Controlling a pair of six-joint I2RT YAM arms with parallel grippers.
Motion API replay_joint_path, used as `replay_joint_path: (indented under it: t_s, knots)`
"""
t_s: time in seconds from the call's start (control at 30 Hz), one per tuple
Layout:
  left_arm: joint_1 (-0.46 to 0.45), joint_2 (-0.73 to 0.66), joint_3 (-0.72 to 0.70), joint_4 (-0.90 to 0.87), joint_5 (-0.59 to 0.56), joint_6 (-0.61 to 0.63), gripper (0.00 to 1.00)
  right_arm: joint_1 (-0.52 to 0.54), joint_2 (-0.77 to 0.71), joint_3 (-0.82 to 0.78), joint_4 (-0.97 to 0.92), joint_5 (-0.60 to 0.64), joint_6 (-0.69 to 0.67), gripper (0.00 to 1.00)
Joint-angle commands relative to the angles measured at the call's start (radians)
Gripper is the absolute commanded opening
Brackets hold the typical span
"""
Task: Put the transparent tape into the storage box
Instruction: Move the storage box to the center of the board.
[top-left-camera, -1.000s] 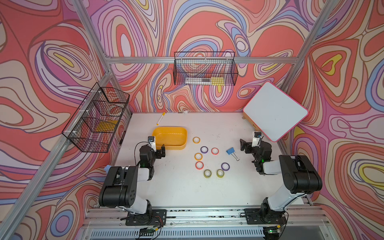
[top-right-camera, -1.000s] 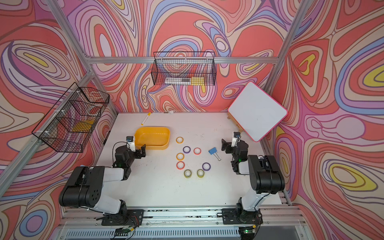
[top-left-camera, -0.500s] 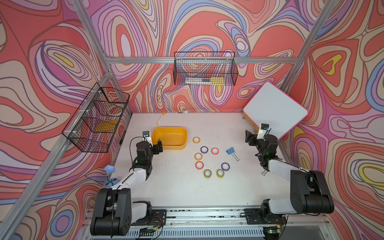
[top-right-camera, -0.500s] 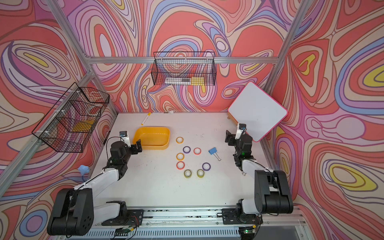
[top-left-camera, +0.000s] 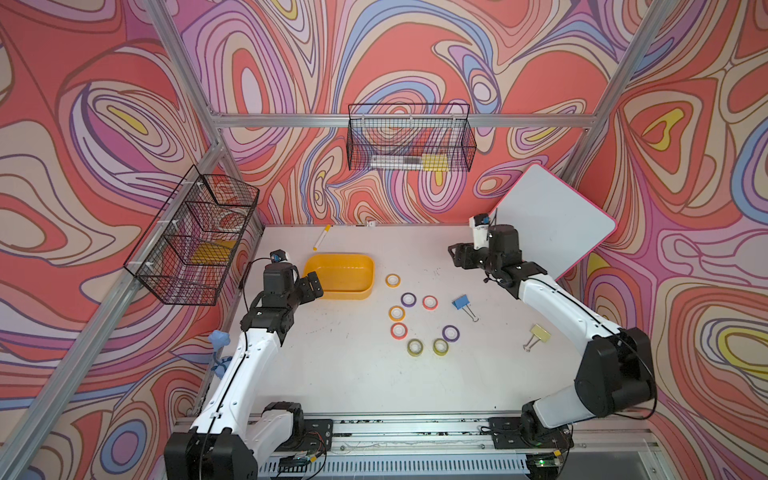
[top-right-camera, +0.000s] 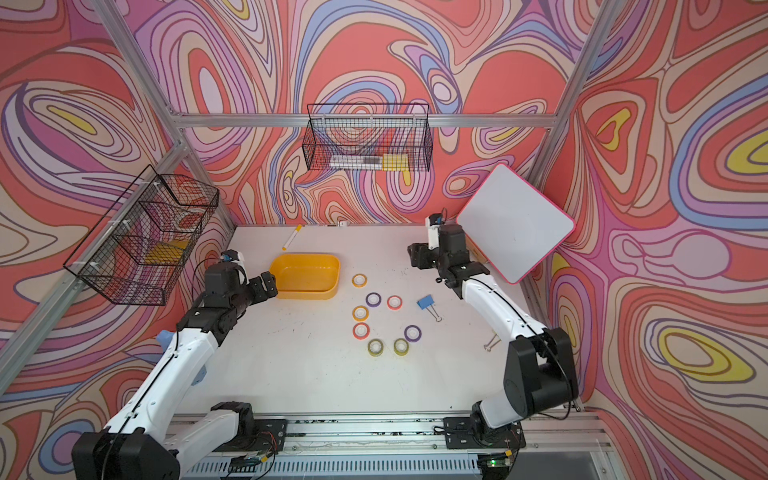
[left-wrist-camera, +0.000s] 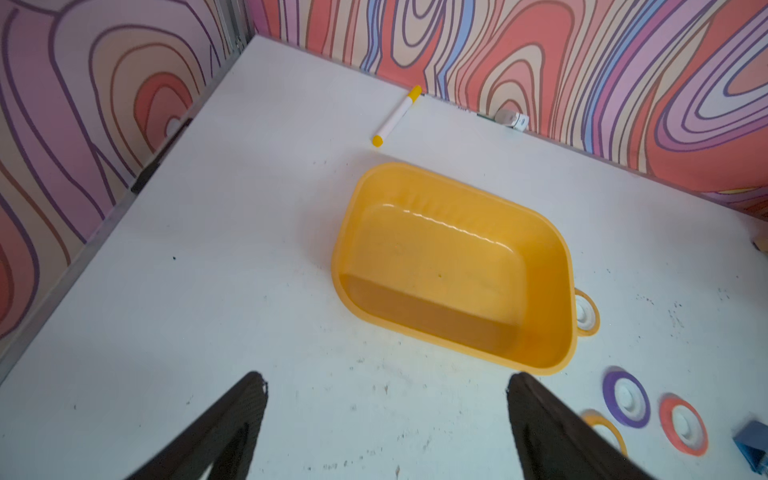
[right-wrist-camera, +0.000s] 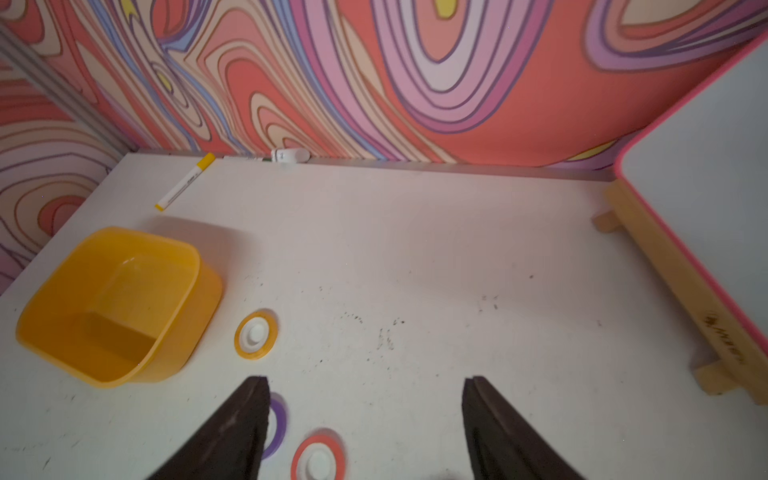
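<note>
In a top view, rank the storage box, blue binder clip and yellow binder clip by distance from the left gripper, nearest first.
1. storage box, right beside the left gripper.
2. blue binder clip, mid-table.
3. yellow binder clip, far right side.

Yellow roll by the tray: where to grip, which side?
I'd come from above: the yellow tape roll lies flat, hub up. Pinch its outer rim, jaws on the near and far sides, since the storage box wall stands close beside it.
</note>
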Motion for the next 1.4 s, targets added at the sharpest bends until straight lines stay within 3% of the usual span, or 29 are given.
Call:
replay_joint_path:
  t_s: [0.0, 0.17, 0.37, 0.57, 0.97, 1.37]
  knots:
    - [-0.004, 0.018, 0.055, -0.228, 0.053, -0.045, 0.94, 0.079, 0.097, 0.126, -0.261, 0.009, -0.013, 0.75]
    - [-0.005, 0.018, 0.061, -0.276, 0.046, -0.039, 0.92, 0.176, 0.314, 0.388, -0.464, 0.004, -0.015, 0.75]
    - [-0.003, 0.018, 0.061, -0.283, 0.085, -0.038, 0.92, 0.23, 0.516, 0.638, -0.623, 0.017, 0.026, 0.85]
    - [-0.004, 0.029, 0.06, -0.271, 0.103, -0.04, 0.92, 0.281, 0.698, 0.859, -0.772, 0.078, 0.034, 0.8]
    - [-0.004, 0.048, 0.045, -0.24, 0.143, -0.045, 0.92, 0.319, 0.959, 1.158, -0.898, 0.108, 0.038, 0.83]
    - [-0.004, 0.044, 0.05, -0.24, 0.134, -0.044, 0.92, 0.319, 1.073, 1.27, -0.89, 0.132, 0.054, 0.83]
